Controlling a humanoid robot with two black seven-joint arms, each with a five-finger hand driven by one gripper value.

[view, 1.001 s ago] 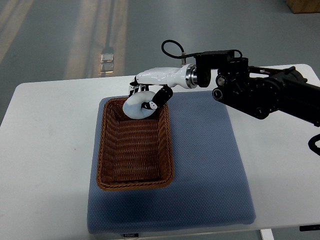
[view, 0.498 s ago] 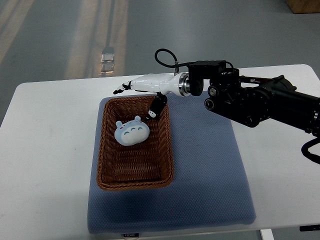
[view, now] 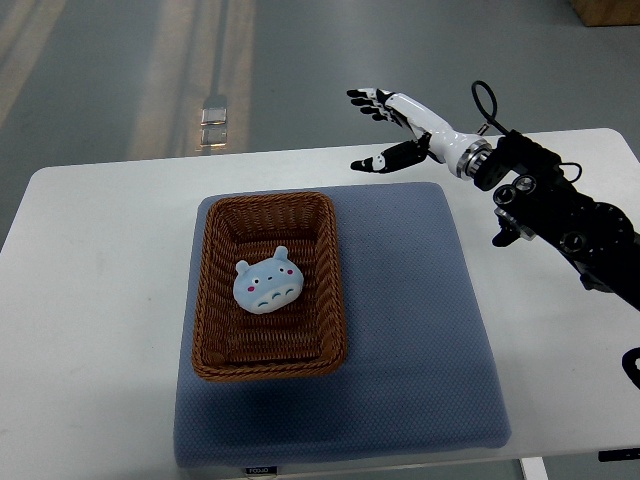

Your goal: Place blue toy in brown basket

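The blue toy (view: 267, 283), a pale round plush with small ears and pink cheeks, lies face up inside the brown wicker basket (view: 335, 300), near its middle. My right hand (view: 380, 125) hovers above the table's far edge, up and to the right of the basket, well apart from it. Its fingers are spread and hold nothing. The black right arm (view: 560, 215) runs off toward the right edge. No left arm shows.
The basket stands on a blue-grey mat (view: 420, 330) that covers the middle of the white table (view: 90, 300). Grey floor lies beyond the table's far edge, with a small shiny plate (view: 213, 121) on it.
Earlier the right hand held the toy over the basket's far end. It let go, the toy dropped into the basket, and the hand pulled back to the right and upward.
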